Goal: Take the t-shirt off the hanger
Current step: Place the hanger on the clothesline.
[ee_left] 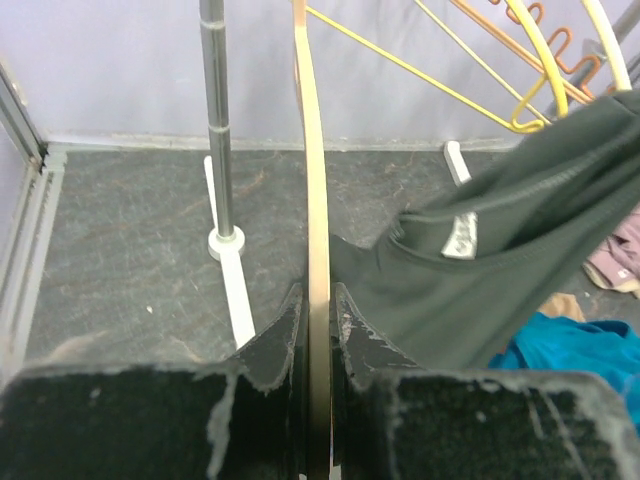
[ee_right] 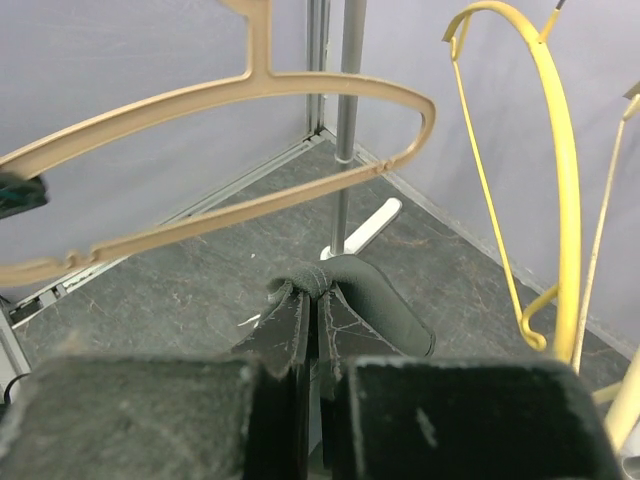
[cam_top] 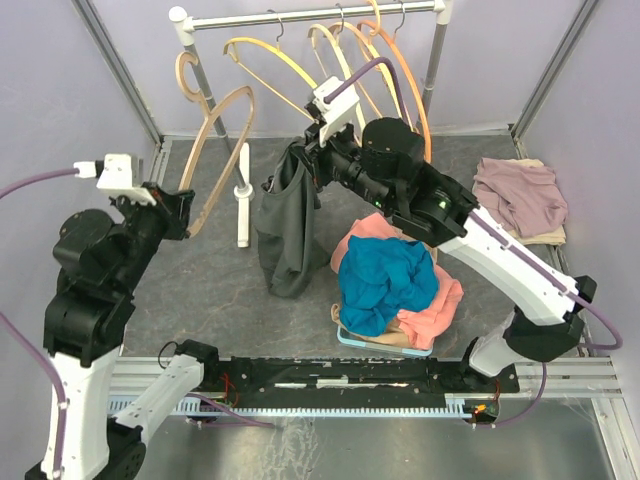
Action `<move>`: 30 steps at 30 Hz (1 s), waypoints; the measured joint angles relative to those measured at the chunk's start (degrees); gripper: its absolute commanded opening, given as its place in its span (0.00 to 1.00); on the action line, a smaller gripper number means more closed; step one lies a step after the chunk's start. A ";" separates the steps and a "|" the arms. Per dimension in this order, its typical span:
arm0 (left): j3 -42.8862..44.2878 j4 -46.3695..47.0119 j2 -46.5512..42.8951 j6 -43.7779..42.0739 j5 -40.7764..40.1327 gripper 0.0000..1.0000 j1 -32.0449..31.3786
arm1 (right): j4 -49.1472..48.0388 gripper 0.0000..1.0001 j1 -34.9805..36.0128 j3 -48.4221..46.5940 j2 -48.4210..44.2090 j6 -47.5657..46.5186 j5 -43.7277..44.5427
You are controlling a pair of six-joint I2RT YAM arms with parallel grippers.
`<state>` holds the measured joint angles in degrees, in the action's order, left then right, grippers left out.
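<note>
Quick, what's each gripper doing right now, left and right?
Left gripper: closed on the tan hanger.
Right gripper: closed on the dark t-shirt.

The table [cam_top: 200,290] is viewed whole from high above its near edge, the clothes rail [cam_top: 310,15] farthest off. Close, low views are taken from both wrists, the left faced toward the back wall [ee_left: 120,60], the right toward the left corner [ee_right: 318,60]. The tan hanger [cam_top: 215,150] and dark t-shirt [cam_top: 290,220] are shared by all three.
</note>
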<state>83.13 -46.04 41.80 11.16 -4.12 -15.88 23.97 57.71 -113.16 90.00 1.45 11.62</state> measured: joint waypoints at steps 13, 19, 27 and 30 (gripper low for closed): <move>3.37 7.63 12.37 -1.46 -4.44 0.03 0.00 | 3.72 0.01 1.92 4.02 -6.36 -0.24 0.26; 6.08 9.35 16.11 -1.53 -4.79 0.03 0.00 | 3.85 0.01 2.27 4.20 -6.82 -0.24 0.26; 7.87 12.35 18.43 -2.10 -4.52 0.03 0.00 | 3.63 0.01 2.54 6.60 -8.57 -0.26 0.72; 8.15 13.31 19.08 -2.10 -4.31 0.03 0.00 | 3.54 0.01 2.56 6.93 -9.11 -0.26 1.09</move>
<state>91.29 -32.73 60.88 9.06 -8.43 -15.88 27.51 60.27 -106.24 80.88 1.19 12.71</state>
